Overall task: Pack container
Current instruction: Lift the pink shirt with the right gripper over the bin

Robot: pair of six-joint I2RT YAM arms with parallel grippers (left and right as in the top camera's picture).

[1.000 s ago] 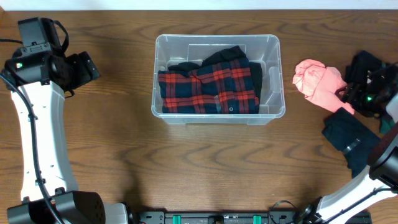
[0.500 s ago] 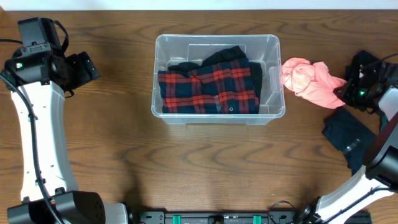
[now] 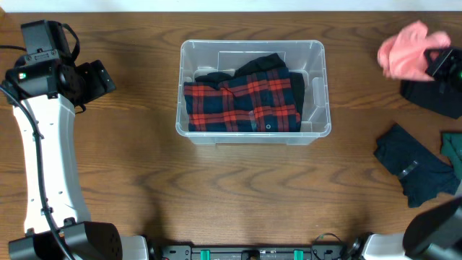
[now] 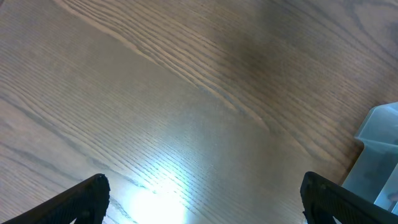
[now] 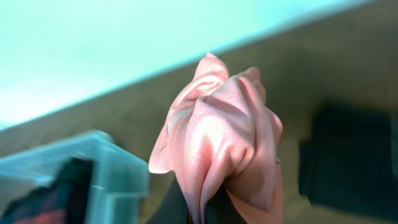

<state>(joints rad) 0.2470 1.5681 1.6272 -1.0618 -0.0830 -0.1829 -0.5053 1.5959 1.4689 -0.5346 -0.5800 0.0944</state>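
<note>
One pink cloth held at the desk's far right corner

**Overhead.** One clear plastic bin [image 3: 253,45] sits on the wooden desk [image 3: 144,180], a little behind the middle. A folded red-and-navy plaid shirt [image 3: 242,105] lies in it on top of something black, filling most of the floor. Well to the right, near the far edge, the right fingers [image 3: 442,63] are clenched on a bunched pink cloth [image 3: 404,59], apart from the bin. Just beside them lies a black garment [image 3: 433,97]. Nearer the front are a dark teal garment [image 3: 411,170] and a scrap of green cloth [image 3: 453,148] at the picture's edge. The left arm [image 3: 43,144] stands at the far left, well apart from the bin.

**Left wrist.** Both left fingers [image 4: 87,198] stand wide apart and released, with nothing between them, over bare wood. A corner of the bin [image 4: 379,155] shows at the right edge.

**Right wrist.** The pink cloth [image 5: 224,137] rises in crumpled folds from the pinch. The bin [image 5: 93,177] is blurred at lower left, and a dark garment [image 5: 348,162] lies at right.
</note>
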